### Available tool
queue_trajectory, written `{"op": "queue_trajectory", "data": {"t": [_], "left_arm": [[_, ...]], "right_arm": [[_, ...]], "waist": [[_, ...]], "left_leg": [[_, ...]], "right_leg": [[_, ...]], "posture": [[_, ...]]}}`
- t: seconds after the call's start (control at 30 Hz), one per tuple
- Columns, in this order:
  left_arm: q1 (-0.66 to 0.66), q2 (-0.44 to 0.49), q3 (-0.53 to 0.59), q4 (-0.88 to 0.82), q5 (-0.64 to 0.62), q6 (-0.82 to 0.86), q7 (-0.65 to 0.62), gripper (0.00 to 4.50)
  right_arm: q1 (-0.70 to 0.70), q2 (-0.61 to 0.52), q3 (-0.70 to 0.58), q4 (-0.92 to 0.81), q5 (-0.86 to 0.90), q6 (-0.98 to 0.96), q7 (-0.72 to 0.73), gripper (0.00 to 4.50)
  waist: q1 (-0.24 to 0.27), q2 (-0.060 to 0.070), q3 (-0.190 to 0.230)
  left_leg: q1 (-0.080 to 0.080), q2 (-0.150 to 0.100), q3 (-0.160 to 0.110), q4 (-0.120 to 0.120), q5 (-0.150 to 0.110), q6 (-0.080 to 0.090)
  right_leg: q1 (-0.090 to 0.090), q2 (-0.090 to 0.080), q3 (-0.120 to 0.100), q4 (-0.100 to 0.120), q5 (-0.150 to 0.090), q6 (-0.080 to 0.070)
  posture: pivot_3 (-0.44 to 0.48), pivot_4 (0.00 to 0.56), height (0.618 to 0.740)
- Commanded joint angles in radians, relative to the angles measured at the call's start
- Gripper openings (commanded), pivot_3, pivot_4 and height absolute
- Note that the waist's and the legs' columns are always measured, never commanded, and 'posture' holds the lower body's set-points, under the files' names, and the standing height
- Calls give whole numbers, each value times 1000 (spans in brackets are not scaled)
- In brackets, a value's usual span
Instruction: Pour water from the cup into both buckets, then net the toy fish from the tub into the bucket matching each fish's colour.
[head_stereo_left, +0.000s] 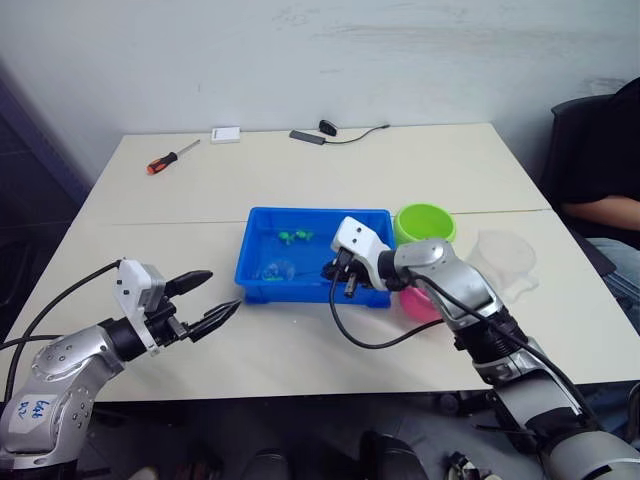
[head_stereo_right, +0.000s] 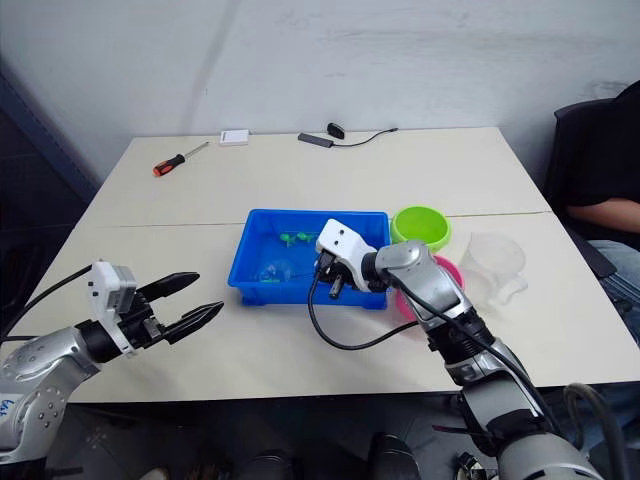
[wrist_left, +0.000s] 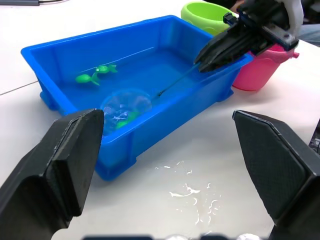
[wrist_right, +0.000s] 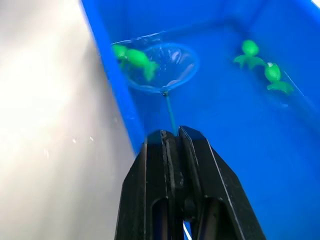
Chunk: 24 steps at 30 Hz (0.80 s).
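The blue tub (head_stereo_left: 300, 291) sits mid-table holding water and green toy fish (wrist_right: 248, 52). My right gripper (head_stereo_left: 342, 276) hangs over the tub's near right corner, shut on the net's thin handle. The net's hoop (wrist_right: 161, 67) lies in the water by the near wall with a green fish (wrist_right: 137, 57) at its rim. To the right of the tub stand the green bucket (head_stereo_left: 424, 222) and the pink bucket (wrist_left: 260, 67), the pink one partly behind my right arm. The clear cup (head_stereo_left: 503, 258) stands further right. My left gripper (head_stereo_left: 224, 290) is open above the table, left of the tub.
A red-handled screwdriver (head_stereo_left: 170, 158), a small white box (head_stereo_left: 226, 134) and a black cable (head_stereo_left: 340, 133) lie at the table's far side. A person (head_stereo_left: 600, 170) sits at the right edge. Water drops (wrist_left: 190, 192) spot the table in front of the tub.
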Motion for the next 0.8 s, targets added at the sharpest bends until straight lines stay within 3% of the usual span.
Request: {"op": "queue_trajectory", "data": {"t": [0.03,0.53,0.8], "left_arm": [[-6,13,30,-31,-25,-13,-10,4467],[-96,25,2,53,1,-31,-40,4467],[-185,35,-45,133,27,-30,-59,4467]], "right_arm": [[-35,11,-64,-13,41,93,-28,0],[-29,-30,-173,-68,93,178,-112,0],[37,-102,-350,-264,198,269,-146,0]], "waist": [[-1,0,0],[-3,1,0],[2,0,0]], "left_leg": [[0,0,0,0,0,0],[0,-5,1,-1,0,0],[-1,-5,0,-1,0,0]], "right_leg": [[0,0,0,0,0,0],[-1,1,0,1,0,0],[0,0,0,-2,1,1]], "posture": [[0,150,740],[0,150,740],[0,150,740]]}}
